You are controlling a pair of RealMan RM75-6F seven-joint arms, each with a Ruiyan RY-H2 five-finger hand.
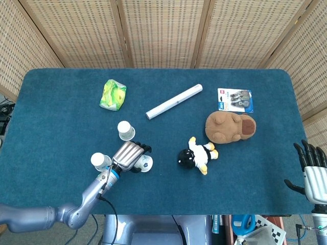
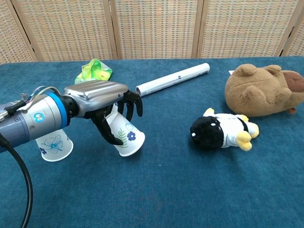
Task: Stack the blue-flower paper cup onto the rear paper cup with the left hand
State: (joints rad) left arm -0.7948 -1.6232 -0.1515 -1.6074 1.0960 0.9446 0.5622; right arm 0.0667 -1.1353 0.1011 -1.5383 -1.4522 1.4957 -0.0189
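Note:
My left hand (image 2: 102, 102) grips a white paper cup (image 2: 126, 135) printed with a small blue flower and green leaves. The cup is upside down, tilted, with its rim off the cloth. In the head view the hand (image 1: 130, 155) covers only part of that cup (image 1: 144, 164). The rear paper cup (image 1: 125, 130) stands upside down just beyond the hand; the chest view hides it behind the hand. A third cup (image 2: 53, 145) with a blue line-drawn flower stands upside down left of the hand. My right hand (image 1: 312, 173) hangs off the table's right front corner, fingers spread, holding nothing.
A black-and-white penguin plush (image 2: 221, 132) lies right of the held cup. Behind it are a brown bear plush (image 2: 263, 90), a white tube (image 2: 173, 79), a green packet (image 2: 93, 73) and a blister pack (image 1: 235, 100). The blue cloth covers the table (image 1: 61, 112).

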